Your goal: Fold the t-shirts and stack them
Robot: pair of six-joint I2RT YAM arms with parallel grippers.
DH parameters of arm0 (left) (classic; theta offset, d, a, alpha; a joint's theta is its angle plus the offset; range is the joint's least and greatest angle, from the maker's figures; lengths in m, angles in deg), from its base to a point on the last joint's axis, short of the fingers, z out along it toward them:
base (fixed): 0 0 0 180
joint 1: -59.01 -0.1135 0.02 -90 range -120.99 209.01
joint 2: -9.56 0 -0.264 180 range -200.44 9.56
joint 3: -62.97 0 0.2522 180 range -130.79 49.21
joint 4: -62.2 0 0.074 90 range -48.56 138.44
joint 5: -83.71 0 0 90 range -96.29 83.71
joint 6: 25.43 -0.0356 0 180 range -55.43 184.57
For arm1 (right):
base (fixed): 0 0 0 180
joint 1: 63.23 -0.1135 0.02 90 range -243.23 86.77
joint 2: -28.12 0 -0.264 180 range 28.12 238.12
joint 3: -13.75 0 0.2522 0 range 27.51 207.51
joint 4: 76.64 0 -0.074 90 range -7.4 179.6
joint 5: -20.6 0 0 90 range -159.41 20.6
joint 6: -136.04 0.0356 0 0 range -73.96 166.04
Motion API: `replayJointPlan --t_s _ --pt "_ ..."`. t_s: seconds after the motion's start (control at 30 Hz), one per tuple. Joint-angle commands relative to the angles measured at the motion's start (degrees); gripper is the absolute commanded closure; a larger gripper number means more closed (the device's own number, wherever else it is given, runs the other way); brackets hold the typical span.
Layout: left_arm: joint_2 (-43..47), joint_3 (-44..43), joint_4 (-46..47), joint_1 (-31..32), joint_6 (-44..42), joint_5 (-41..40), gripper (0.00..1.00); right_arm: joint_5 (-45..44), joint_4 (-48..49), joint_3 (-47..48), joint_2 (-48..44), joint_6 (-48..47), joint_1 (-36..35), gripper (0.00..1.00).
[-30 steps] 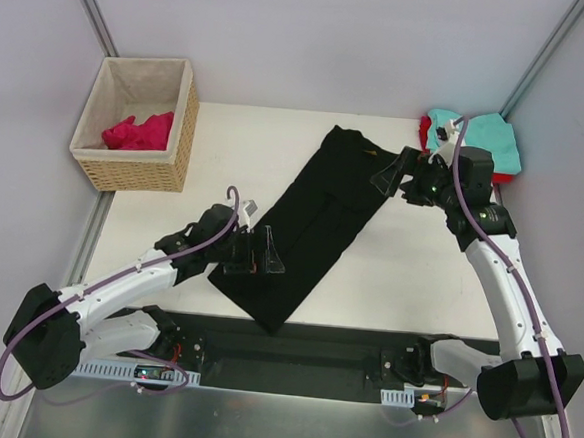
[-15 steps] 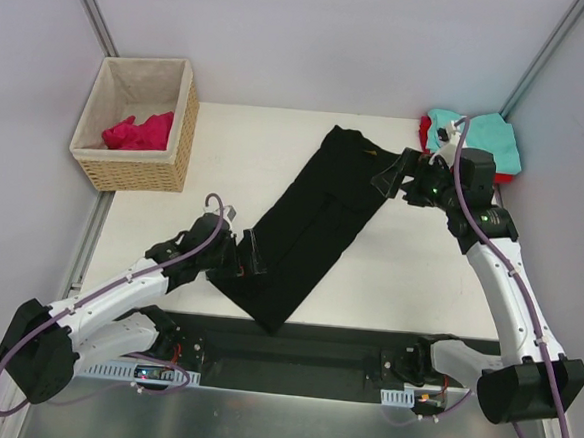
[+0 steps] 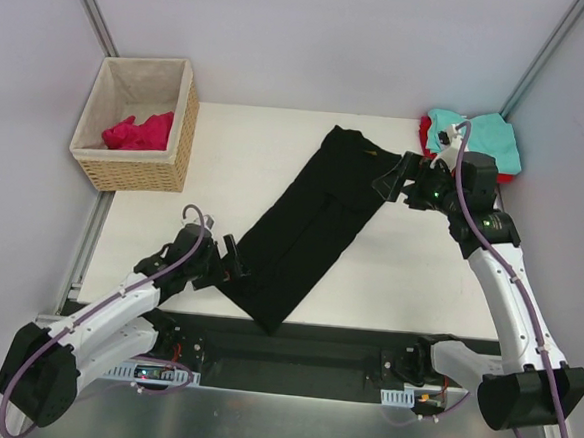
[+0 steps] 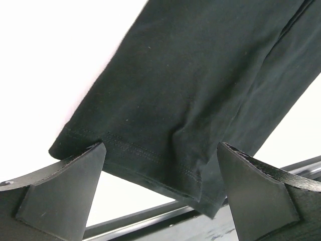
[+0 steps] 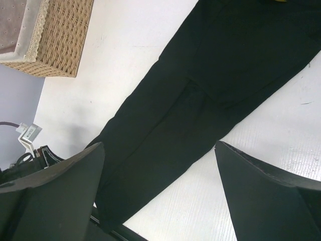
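Across the middle of the white desk [image 3: 227, 144], the soft, matte black t-shirt [image 3: 307, 225] lies folded into a long flat strip with a stitched hem, its long axis slanting from the near edge toward the far right corner, the left gripper [image 3: 231, 259] and right gripper [image 3: 388, 178] gaping wide and empty at its ends.

Shows the left gripper [image 3: 231, 262] drawn back toward the lower left of the frame. Places it over the left edge of the black t-shirt [image 3: 312, 215], near the cloth's lower end, instead of farther in over the cloth as a second ago. Shows the left arm [image 3: 115, 307] folded lower, with the elbow nearer the bottom left corner.
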Motion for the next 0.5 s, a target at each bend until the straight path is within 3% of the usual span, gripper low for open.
replayJointPlan --t_s 0.0,0.33,0.47 --pt "2.7 4.2 -1.3 -3.1 1.3 -1.6 0.04 1.1 -0.3 0.0 -2.2 -0.8 0.1 0.04" --pt "8.8 6.0 -3.4 -5.9 2.9 -0.3 0.04 0.3 0.0 -2.1 0.0 0.1 -1.4 0.04" --pt "10.1 4.5 -3.5 -5.9 3.2 1.9 0.05 -1.6 6.2 -6.6 5.1 2.4 -2.0 0.04"
